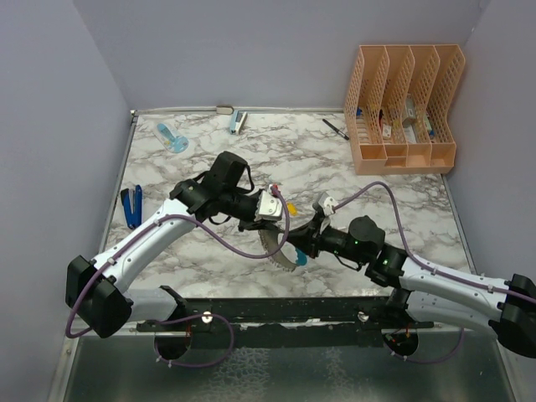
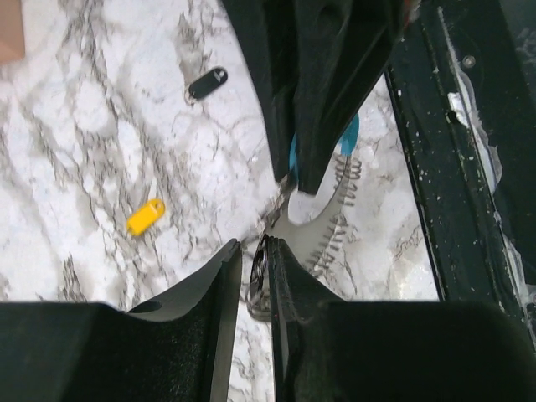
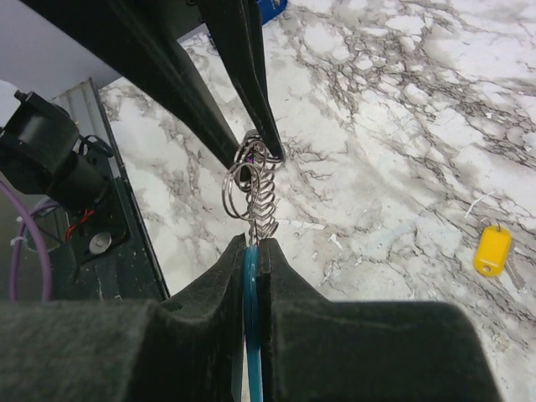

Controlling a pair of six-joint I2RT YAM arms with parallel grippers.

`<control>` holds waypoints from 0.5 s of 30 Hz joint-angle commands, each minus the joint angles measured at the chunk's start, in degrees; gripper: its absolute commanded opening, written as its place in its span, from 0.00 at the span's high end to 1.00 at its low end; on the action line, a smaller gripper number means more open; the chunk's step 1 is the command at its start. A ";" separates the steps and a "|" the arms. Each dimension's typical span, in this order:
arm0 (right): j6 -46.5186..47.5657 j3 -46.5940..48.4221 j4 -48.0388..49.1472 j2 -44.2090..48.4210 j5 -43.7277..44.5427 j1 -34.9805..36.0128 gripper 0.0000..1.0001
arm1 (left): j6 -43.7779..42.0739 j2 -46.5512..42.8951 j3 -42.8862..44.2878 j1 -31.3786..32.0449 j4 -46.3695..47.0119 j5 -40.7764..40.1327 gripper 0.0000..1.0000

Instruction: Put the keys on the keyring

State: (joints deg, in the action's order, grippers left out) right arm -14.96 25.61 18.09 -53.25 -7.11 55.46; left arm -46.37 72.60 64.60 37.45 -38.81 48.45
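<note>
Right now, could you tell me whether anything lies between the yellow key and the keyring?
Nothing visible does: only bare tabletop separates the yellow key from the keyring, which the left gripper and right gripper both clamp.

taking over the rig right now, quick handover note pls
Left gripper: shut on the wire-looped end of the keyring.
Right gripper: shut on the keyring's light-blue section, so both arms hold it between them.
Yellow key and black key: loose on the table, apart from the ring.
Done: ring gripped by both arms.
Left: neither key is on the ring yet.
</note>
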 commanded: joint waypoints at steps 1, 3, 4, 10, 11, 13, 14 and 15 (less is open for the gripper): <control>1.10 -0.62 5.08 2.64 1.34 -0.18 0.99 | 0.14 0.36 -0.40 -2.30 -5.07 -7.12 0.87; 1.74 -0.56 5.10 2.36 0.57 -0.24 0.99 | 0.52 0.67 -0.46 -2.30 -4.70 -7.54 0.83; 1.83 -0.56 5.09 2.28 0.41 -0.21 0.99 | 0.65 0.82 -0.44 -2.30 -4.64 -7.80 0.81; 2.14 -0.82 5.43 1.86 0.01 -0.18 0.99 | 0.17 1.34 -0.26 -2.30 -5.02 -6.60 0.74; 2.15 -0.80 5.49 1.79 0.00 -0.19 0.99 | -0.35 1.58 -0.08 -2.30 -5.39 -5.86 0.73; 2.29 -0.73 5.68 1.49 -0.16 -0.18 0.99 | -1.13 2.13 0.20 -2.29 -6.09 -4.63 0.70; 2.38 -0.69 5.72 1.40 -0.24 -0.18 0.99 | -1.21 2.45 0.36 -2.30 -6.10 -4.12 0.68; 2.38 -0.65 5.88 1.28 -0.27 -0.19 0.99 | -1.36 2.68 0.54 -2.30 -6.10 -3.73 0.65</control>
State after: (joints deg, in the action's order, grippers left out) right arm -13.21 24.56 18.04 -52.49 -6.98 55.40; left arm -46.26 73.63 64.60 36.12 -41.06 46.24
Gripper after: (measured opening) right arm 0.066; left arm 0.311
